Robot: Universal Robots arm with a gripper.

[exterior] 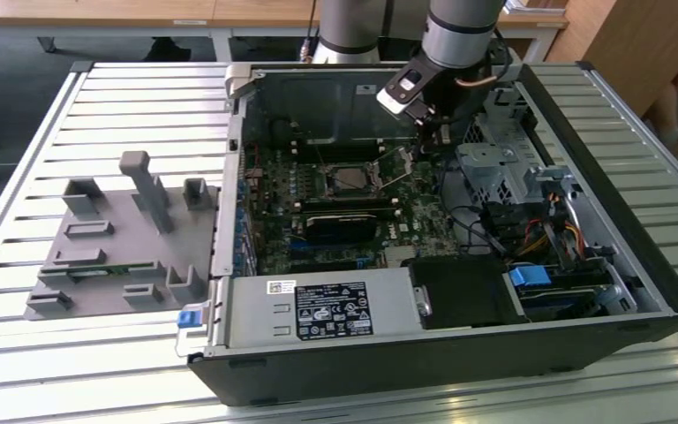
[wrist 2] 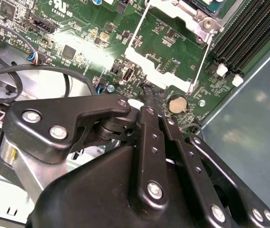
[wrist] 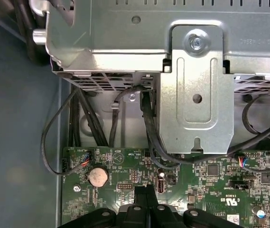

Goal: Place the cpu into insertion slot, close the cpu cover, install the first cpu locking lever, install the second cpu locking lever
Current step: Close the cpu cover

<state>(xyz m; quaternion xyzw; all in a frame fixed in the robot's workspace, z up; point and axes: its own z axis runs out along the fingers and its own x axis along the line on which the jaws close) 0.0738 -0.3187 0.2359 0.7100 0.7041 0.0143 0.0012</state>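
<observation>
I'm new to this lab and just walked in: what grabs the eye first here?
The open computer case on a slatted table, with the arm's end effector inside it, over the green circuit board. The insertion slot sits mid-board; a grey fixture lies at the exterior view's left.

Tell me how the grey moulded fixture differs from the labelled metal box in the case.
The grey moulded fixture lies outside the computer case on the slatted table; the labelled metal box sits inside it. The fixture has upright posts; the box is flat-topped. Both are greyish and roughly rectangular in outline.
</observation>
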